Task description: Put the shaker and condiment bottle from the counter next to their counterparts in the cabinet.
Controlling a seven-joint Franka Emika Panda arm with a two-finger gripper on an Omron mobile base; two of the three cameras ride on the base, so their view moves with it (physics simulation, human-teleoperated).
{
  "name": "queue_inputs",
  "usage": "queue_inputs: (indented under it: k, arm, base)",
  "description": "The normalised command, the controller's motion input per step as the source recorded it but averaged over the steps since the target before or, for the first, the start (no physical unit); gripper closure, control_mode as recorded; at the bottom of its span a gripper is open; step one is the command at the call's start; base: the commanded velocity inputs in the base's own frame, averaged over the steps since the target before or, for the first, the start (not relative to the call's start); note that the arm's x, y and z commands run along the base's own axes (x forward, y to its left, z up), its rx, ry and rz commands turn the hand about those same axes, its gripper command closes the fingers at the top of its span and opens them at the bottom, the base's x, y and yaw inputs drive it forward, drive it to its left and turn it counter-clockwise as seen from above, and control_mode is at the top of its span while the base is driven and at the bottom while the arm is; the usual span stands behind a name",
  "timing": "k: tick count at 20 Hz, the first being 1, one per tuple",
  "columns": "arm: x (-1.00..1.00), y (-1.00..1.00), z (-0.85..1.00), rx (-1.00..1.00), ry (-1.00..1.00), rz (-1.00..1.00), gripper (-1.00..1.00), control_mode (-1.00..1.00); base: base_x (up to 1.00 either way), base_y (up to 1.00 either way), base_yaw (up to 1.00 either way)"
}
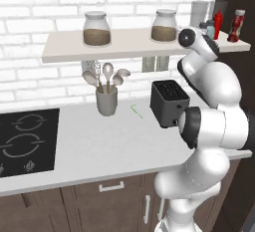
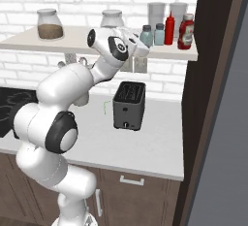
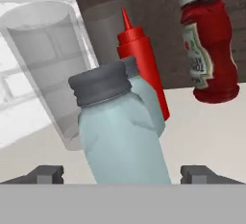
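On the cabinet shelf (image 3: 211, 131) the pale blue-grey shaker (image 3: 122, 136) stands upright between my gripper's (image 3: 127, 175) two fingertips (image 3: 45, 174), with a gap on each side. The gripper is open. Its twin (image 3: 146, 103) stands close behind it, and the bright red squeeze bottle (image 3: 139, 50) with the pointed nozzle is behind that. The dark red condiment bottle (image 3: 209, 50) with a whitish cap stands to the right. From the right base view the two shakers (image 2: 147, 36) (image 2: 159, 34), squeeze bottle (image 2: 169, 28) and condiment bottle (image 2: 186, 31) line up on the shelf (image 2: 72, 45) just beyond my hand (image 2: 133, 43).
Two clear glasses (image 2: 156, 12) (image 2: 178, 10) stand at the shelf's back, and two jars (image 1: 96, 28) (image 1: 164, 25) further left. Below, the counter (image 1: 99, 146) holds a black toaster (image 1: 169, 101), a utensil holder (image 1: 106, 99) and the cooktop (image 1: 25, 141). A tall dark panel (image 2: 208, 99) bounds the shelf's right end.
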Motion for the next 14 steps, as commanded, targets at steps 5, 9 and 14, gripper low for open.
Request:
queue_inputs:
  k: [5, 9, 14]
  arm:
    - [0.07, 0.75, -0.82, 0.05, -0.28, 0.18, -1.00, -1.00]
    - [-0.32, 0.57, -0.49, 0.04, -0.15, 0.26, -1.00, -1.00]
    - [-0.93, 0.54, 0.38, -0.01, 0.00, 0.12, -1.00, -1.00]
  base:
    - [0.00, 0.00, 0.00]
    - [0.00, 0.00, 0.00]
    - [0.00, 0.00, 0.00]
